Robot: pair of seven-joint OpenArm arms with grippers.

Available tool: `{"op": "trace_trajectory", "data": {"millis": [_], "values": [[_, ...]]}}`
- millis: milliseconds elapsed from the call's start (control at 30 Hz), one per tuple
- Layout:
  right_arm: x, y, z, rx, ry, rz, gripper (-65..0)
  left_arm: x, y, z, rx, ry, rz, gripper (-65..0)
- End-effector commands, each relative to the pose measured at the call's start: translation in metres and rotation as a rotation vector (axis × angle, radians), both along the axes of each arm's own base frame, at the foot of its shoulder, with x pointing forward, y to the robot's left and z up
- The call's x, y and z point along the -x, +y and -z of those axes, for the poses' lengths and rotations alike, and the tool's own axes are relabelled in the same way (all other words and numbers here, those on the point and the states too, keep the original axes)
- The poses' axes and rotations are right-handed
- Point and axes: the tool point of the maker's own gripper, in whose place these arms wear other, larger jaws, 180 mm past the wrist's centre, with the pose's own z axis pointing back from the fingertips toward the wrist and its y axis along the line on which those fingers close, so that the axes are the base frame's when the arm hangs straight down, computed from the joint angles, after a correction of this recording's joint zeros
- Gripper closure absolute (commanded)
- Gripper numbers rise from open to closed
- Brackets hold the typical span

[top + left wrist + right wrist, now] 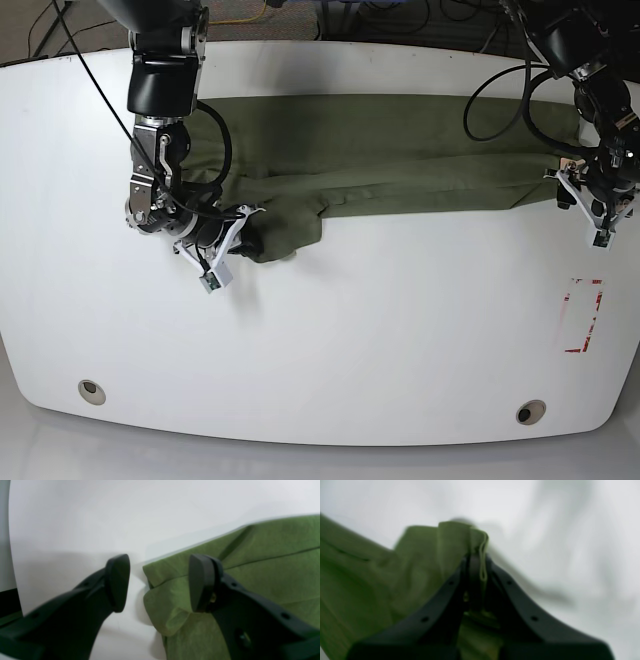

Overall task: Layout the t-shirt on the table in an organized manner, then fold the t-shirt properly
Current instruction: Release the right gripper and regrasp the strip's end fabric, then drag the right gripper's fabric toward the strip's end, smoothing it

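One plain olive-green short-sleeved cotton t-shirt, soft and creased, lies along the far half of the glossy white bench with rounded corners, drawn out into a long band from one arm to the other. Its far edge runs fairly straight; its near edge is folded over and irregular, bunching into a dark lump at the end by the right arm.

Right claw: clenched on the t-shirt. The right wrist view, though blurred, shows a doubled hem rising between the closed tips, the cloth hanging away to one side. The grip reads as an anchor or a pulling point, holding that end so the band can be stretched or turned.

Left claw: released, tips standing wide apart. One tip hangs over bare bench, the other over the cloth, so the folded corner of the garment sits between them but ungripped. The placement suggests an approach lined up to pinch that corner.

Two small round grommet holes and one red tape mark lie on the near part of the bench, well apart from the cloth.

Stage, by judgement: laying-out, not yet flat; sleeves cannot be made out.
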Motion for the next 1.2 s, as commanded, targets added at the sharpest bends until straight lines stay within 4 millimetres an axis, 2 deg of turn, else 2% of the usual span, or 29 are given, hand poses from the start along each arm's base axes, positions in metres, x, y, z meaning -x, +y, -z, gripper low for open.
{"op": "trace_trajectory", "data": {"millis": [0, 200, 400, 867, 1167], "values": [[-0.015, -0.001, -0.029, 0.004, -0.082, -0.009, 0.0, -0.008, 0.005, -0.015, -0.021, -0.046, 0.006, -34.4], [-0.003, 0.005, -0.042, 0.005, -0.106, -0.03, 0.0, -0.008, 0.005, -0.015, -0.023, -0.045, 0.005, -34.4], [0.019, 0.007, -0.057, -0.008, -0.107, -0.071, 0.0, -0.007, 0.006, -0.015, -0.027, -0.041, 0.005, -34.4], [0.089, 0.031, -0.096, -0.106, -0.119, -0.231, 0.0, -0.006, 0.006, -0.013, -0.025, -0.039, 0.003, -34.4], [0.12, 0.039, -0.104, -0.199, -0.094, -0.289, 0.0, -0.006, 0.005, -0.013, -0.023, -0.039, 0.005, -34.4]]}}
